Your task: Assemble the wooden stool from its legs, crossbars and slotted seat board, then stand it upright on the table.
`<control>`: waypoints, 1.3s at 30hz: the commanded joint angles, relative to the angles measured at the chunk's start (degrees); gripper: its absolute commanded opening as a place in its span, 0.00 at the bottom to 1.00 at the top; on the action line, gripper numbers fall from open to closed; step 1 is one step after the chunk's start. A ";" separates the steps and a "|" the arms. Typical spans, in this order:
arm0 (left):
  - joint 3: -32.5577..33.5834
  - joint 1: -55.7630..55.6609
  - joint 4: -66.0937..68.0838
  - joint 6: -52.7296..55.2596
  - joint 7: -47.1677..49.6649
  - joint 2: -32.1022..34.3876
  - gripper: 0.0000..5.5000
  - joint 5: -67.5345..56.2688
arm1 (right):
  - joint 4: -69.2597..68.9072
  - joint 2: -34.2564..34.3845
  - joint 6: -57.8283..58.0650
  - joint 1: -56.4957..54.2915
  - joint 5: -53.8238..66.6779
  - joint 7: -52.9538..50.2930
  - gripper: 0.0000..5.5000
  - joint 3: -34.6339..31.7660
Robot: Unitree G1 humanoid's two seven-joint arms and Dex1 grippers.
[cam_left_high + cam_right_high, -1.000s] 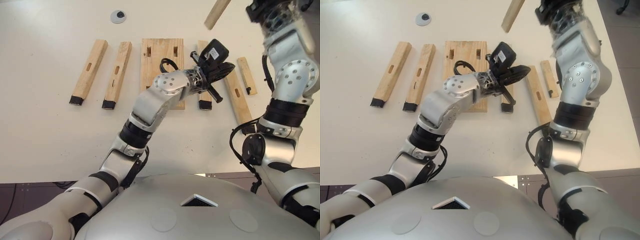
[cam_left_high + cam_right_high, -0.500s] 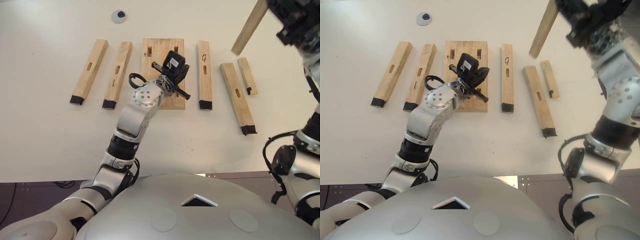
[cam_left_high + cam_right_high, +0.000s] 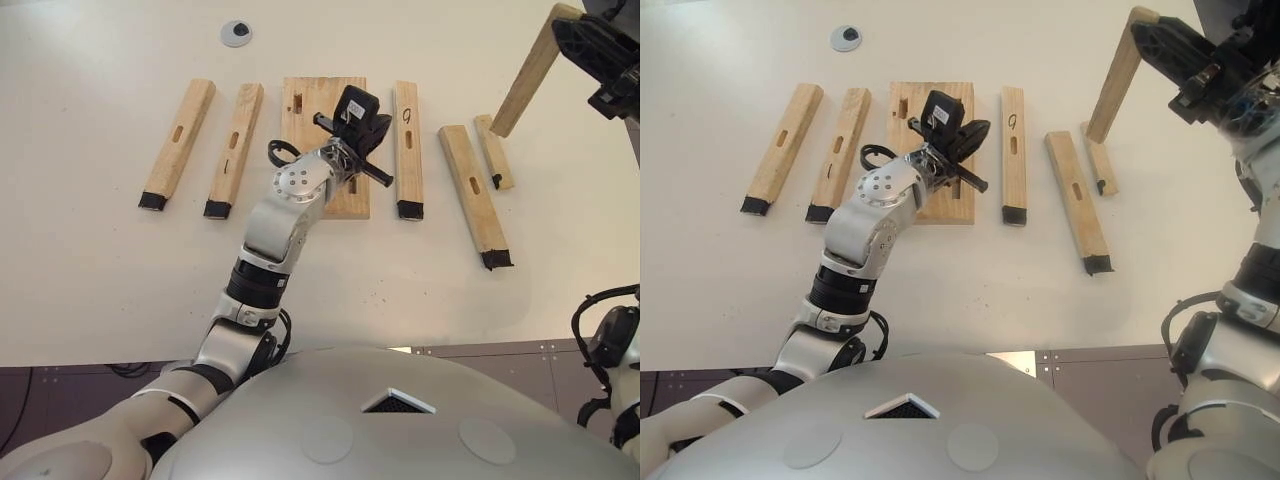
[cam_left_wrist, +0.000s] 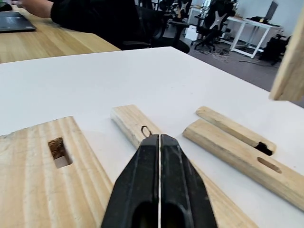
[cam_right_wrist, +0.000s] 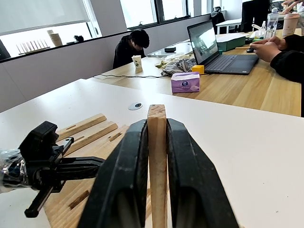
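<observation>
Your left gripper (image 4: pixel 153 137) hovers empty over the seat board (image 3: pixel 325 92), jaws pressed together, with the legs (image 3: pixel 406 140) lying flat on either side. Farther right, your right gripper (image 5: pixel 156 126) pinches a wooden bar (image 3: pixel 522 88), tilted above the table. This looks like the first joint, so line its free end squarely over a slot before pressing.

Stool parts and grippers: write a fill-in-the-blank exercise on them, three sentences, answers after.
The right gripper grips one wooden bar; ____ more bars lie on the table. The left gripper is ____ and empty, above the seat board. Left of the seat board lie ____ legs with black tips.
Missing: five; shut; two.
</observation>
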 commanded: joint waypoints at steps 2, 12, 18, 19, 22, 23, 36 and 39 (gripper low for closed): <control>-0.80 -0.27 -1.53 1.53 -1.23 0.04 0.00 -0.86 | -3.94 -2.21 0.70 3.83 1.23 6.28 0.07 2.78; -2.35 -0.01 -1.36 1.63 -1.23 0.64 0.00 -0.24 | 0.50 -5.55 -6.76 6.07 -7.54 11.82 0.07 6.90; -2.21 1.07 -2.33 1.96 -0.70 1.24 0.00 -0.14 | 5.37 -2.28 -14.05 7.16 -13.13 11.29 0.07 10.42; -2.15 1.19 -2.40 1.99 -0.58 1.27 0.00 -0.13 | 5.63 -1.58 -14.66 6.66 -13.57 10.56 0.07 10.85; -2.89 1.10 -2.13 2.04 -0.94 1.35 0.00 0.02 | 4.50 -0.11 -15.08 6.73 -13.04 8.40 0.07 9.90; -3.11 1.04 -2.01 2.02 -1.07 1.34 0.00 0.05 | 3.92 0.08 -14.57 6.81 -12.45 8.06 0.07 9.37; -4.58 1.97 -4.27 3.65 -3.05 1.91 0.00 -1.52 | 0.57 3.53 -12.72 7.29 -11.29 3.76 0.07 10.67; -7.70 2.84 -6.71 5.32 -6.95 3.74 0.00 -2.48 | 3.77 3.92 -15.88 5.56 -14.50 1.05 0.07 11.51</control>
